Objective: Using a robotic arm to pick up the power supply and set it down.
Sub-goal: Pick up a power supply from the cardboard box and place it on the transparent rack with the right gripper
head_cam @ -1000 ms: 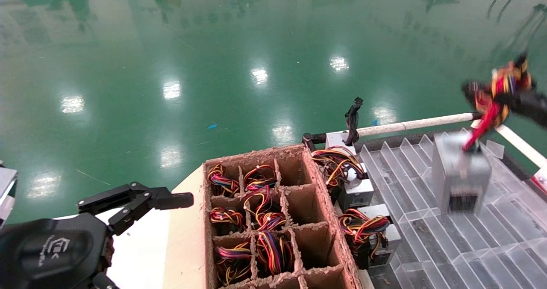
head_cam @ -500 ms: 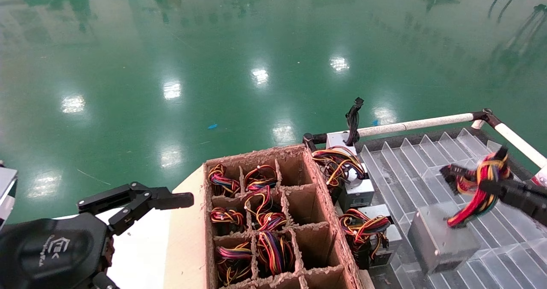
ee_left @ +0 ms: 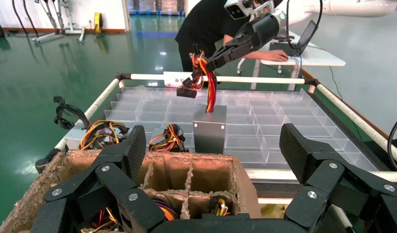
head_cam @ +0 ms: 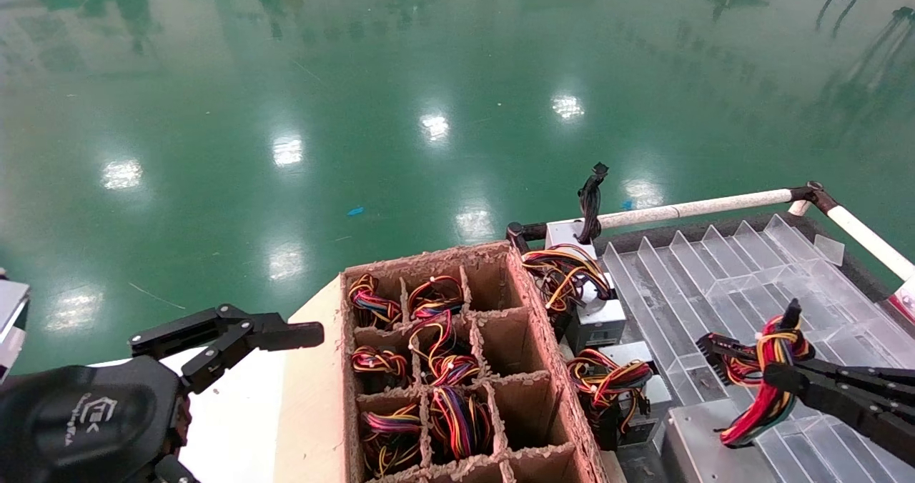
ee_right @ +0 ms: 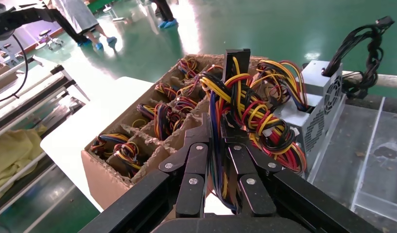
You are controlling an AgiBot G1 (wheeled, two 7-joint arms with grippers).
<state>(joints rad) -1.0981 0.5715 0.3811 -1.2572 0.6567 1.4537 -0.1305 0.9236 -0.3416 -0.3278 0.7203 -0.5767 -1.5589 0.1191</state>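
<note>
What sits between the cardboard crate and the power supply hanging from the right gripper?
Head view: two other wired supplies stand between the crate and the held power supply, beside the right gripper.

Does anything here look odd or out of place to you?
Yes: the right claw grips the power supply only by its wire bundle, so the metal box hangs from its wires above the clear tray. The cardboard box has ragged, crumbling edges.
</note>
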